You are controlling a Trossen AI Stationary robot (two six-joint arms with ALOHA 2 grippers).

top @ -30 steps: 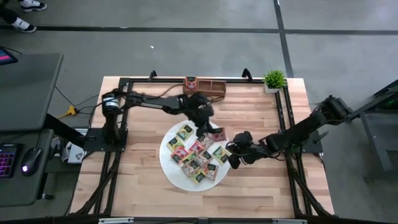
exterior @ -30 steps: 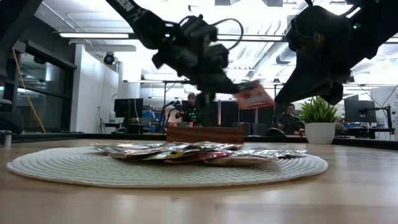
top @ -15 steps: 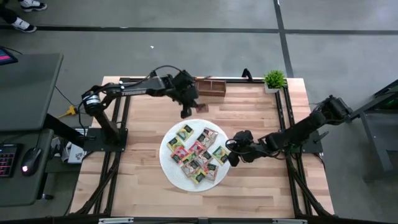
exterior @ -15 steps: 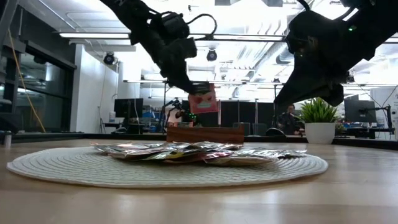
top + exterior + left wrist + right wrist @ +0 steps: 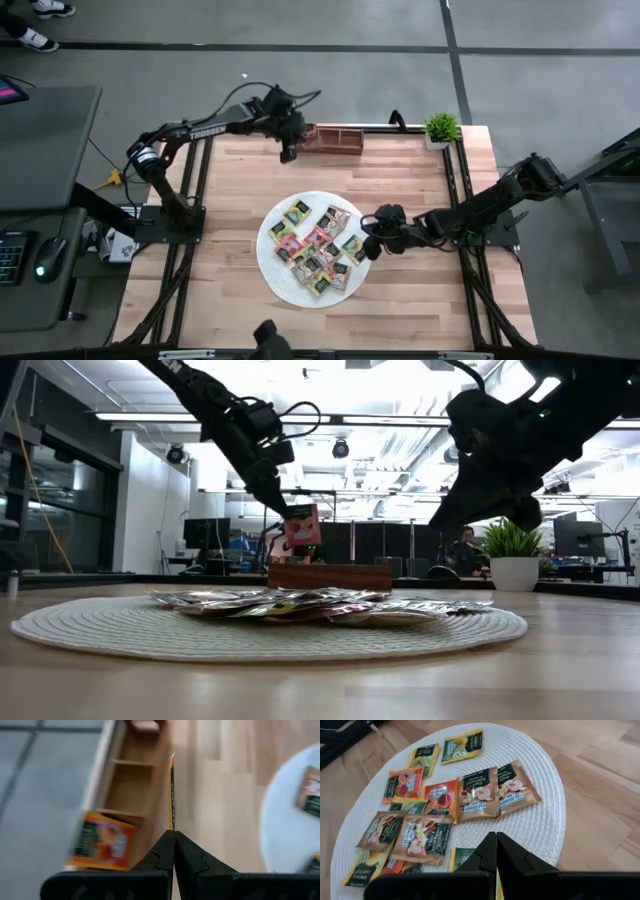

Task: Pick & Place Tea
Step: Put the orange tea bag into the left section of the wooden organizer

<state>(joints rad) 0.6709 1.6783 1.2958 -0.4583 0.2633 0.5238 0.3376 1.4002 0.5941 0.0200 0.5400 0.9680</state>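
Over wooden tray (image 5: 330, 138): left claw (image 5: 290, 150) clamps tea packet (image 5: 302, 526) | right claw (image 5: 368, 240) together

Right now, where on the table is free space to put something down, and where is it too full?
Bare wood lies between the wooden tray and the white mat, and left of the mat. The mat holds tea packets. The right gripper sits shut at its edge; the left gripper, gripping a red packet, crowds the tray.

Around the round white woven mat (image 5: 290, 285), bare tabletop is lying open on its left; the right gripper (image 5: 368, 233) is crowding its right edge.
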